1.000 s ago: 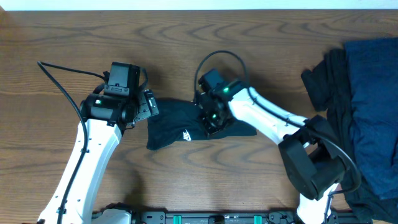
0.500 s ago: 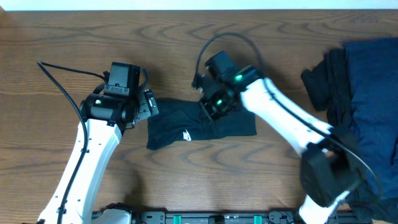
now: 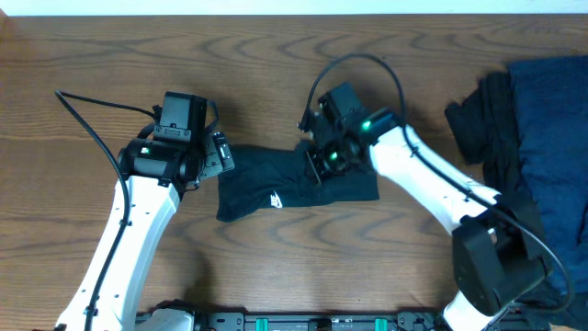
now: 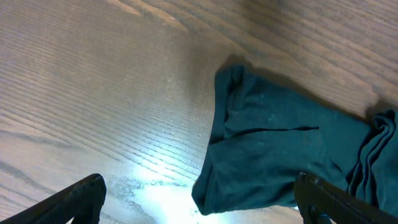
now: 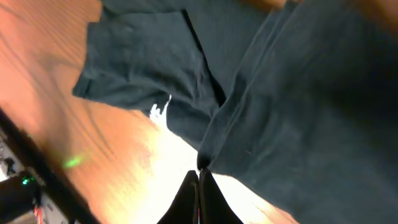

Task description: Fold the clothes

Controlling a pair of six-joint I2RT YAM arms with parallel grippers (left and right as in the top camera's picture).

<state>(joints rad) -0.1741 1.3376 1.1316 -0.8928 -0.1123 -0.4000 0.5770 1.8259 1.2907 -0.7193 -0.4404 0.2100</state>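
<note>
Left hand [image 3: 221, 157]: mine, released wide, hovering just beside the shirt's left end.
T-shirt [image 3: 262, 176]: black, bunched in the middle of the table [image 3: 276, 55], white logo [image 3: 276, 197] facing up.
Right hand [image 3: 318, 167]: clenched tight, tips at the shirt's folded edge. Pinching cloth? Can't tell.
Pile [image 3: 551, 138]: navy and black clothes, far right.

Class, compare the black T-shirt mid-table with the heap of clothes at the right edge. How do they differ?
The T-shirt lies fairly flat, one garment; the heap is bunched. The T-shirt is black with a small white logo; the heap shows navy blue beside black. The right gripper pinches the T-shirt; no gripper is at the heap. Both are dark fabric on the table.
</note>
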